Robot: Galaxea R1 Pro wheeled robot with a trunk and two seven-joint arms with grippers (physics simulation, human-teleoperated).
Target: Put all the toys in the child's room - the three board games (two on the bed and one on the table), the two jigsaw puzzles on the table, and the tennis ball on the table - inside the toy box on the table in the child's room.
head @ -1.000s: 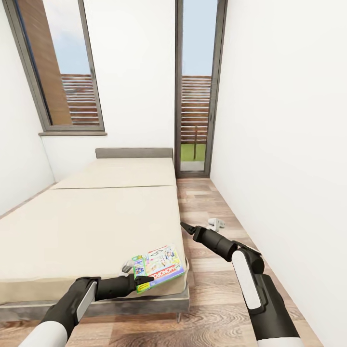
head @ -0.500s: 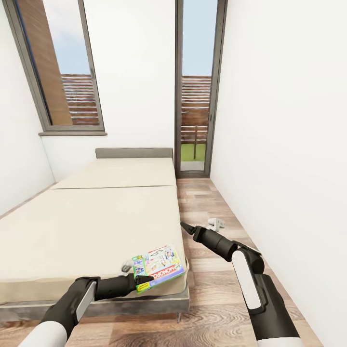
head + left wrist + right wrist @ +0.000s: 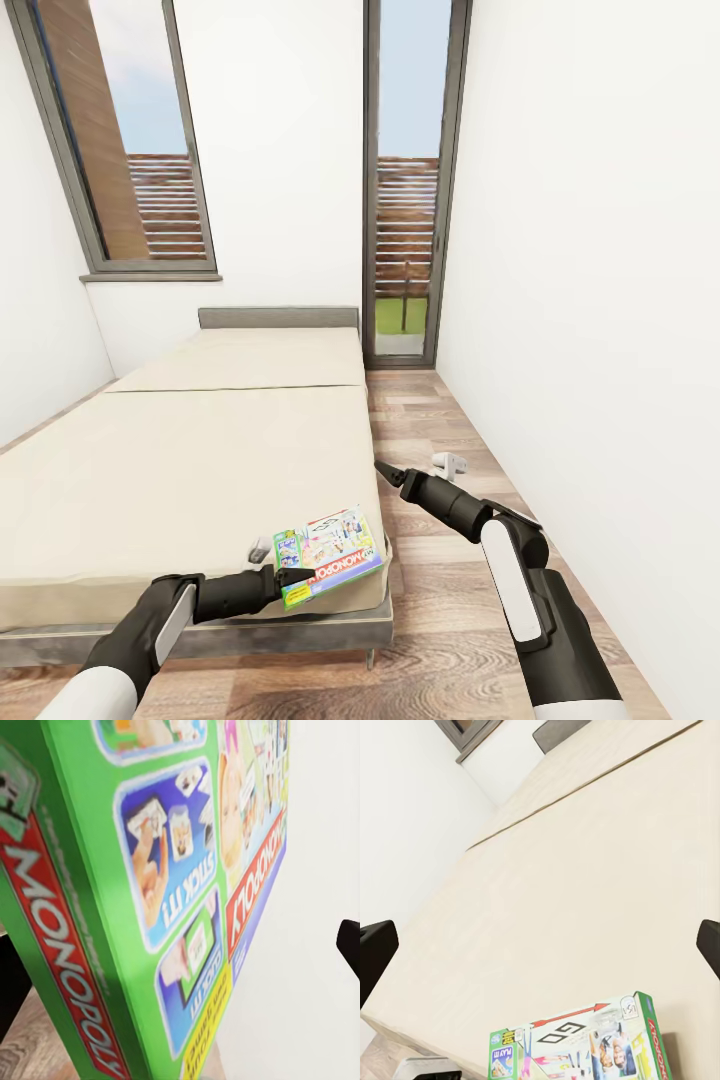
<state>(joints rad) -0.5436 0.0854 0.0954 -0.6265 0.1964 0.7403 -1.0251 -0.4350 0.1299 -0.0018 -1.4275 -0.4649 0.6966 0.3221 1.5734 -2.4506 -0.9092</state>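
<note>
A green-and-white Monopoly board game (image 3: 335,550) lies tilted at the near right corner of the beige bed (image 3: 200,450). My left gripper (image 3: 292,578) is open at its near left edge. In the left wrist view the box (image 3: 172,907) sits very close, with a dark fingertip (image 3: 349,945) beside it. My right gripper (image 3: 383,468) hangs open over the floor just right of the bed's edge, with nothing between its fingers. The right wrist view looks across the mattress (image 3: 585,870) to the same box (image 3: 585,1046).
The small white-grey object (image 3: 258,548) by the box is my left wrist camera. Another small white object (image 3: 450,462), seen against the plank floor near the right wall, is my right wrist camera. That wall stands close. A tall glass door (image 3: 405,200) and a window (image 3: 130,150) are at the far end.
My left gripper and the Monopoly box have shifted slightly up and left. The right arm has hardly moved.
</note>
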